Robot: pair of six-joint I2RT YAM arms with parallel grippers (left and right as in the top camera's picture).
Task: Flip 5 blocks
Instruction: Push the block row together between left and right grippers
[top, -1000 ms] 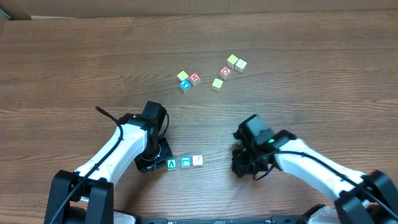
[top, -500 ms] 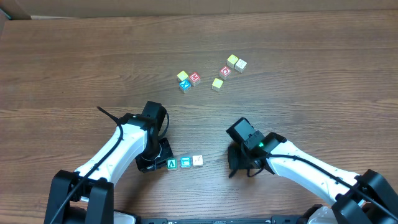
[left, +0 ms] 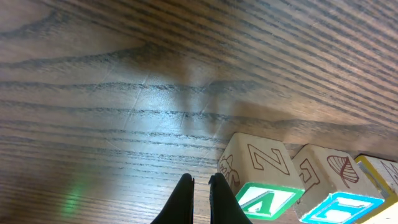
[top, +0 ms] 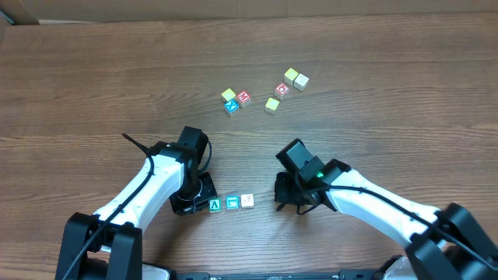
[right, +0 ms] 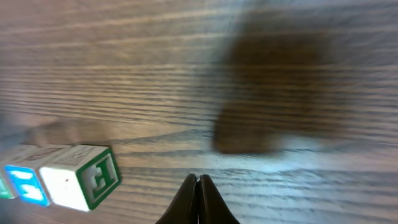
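- Wooden blocks (top: 232, 203): three in a row, others (top: 243, 97) scattered well beyond
- Left gripper (left: 200, 182), pinched empty, sits just beside the teal end block (top: 215, 205) (could shove the row)
- Right gripper (right: 198, 182), likewise closed and empty near the cream end, may skew it

Shut tight, the right tool (right: 198, 180) points at the tabletop (right: 124, 74).
Off to one side, a cream block (right: 78, 177) with a green letter, a blue-faced block (right: 22, 180) touching it.

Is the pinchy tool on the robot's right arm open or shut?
Shut. In the right wrist view, the right tool has its jaws pressed together, with nothing between them.
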